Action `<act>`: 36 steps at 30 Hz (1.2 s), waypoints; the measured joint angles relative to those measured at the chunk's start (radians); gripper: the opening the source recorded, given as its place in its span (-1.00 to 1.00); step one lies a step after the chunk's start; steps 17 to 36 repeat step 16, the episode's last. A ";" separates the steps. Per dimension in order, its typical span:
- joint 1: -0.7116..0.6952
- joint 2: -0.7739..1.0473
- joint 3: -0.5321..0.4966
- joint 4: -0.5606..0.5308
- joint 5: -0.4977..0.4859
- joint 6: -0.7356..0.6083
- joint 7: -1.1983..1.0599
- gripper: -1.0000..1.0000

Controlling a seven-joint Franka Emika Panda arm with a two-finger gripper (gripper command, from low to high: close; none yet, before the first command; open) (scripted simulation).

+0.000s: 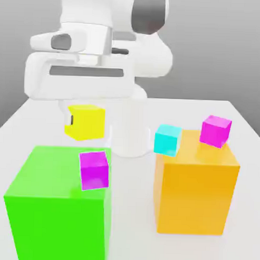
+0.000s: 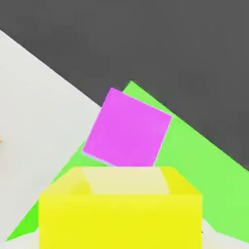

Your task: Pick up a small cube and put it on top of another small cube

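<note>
Yellow cube is hanging under the gripper, whose jaws are clamping its flat sides, above the table; it is looking light, rigid and smooth. From the hand view, a magenta cube is sitting directly below on the green block.

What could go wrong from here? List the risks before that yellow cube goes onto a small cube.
1. The magenta cube on the green block is small, so the yellow cube held by the tool may slide off it.
2. The cyan cube and second magenta cube on the orange block sit near edges; a nudge may topple them.
</note>
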 joint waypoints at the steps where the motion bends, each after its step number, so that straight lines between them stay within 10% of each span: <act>1: 0.016 -0.021 0.027 0.004 0.015 -0.044 0.030 -1.00; 7: 0.099 -0.132 0.156 0.004 0.102 -0.289 0.201 -1.00; 11: 0.106 -0.094 0.182 -0.092 0.124 -0.184 0.220 -1.00; 12: 0.106 -0.083 0.186 -0.114 0.127 -0.151 0.220 1.00; 36: 0.106 -0.083 0.186 -0.114 0.128 -0.151 0.220 1.00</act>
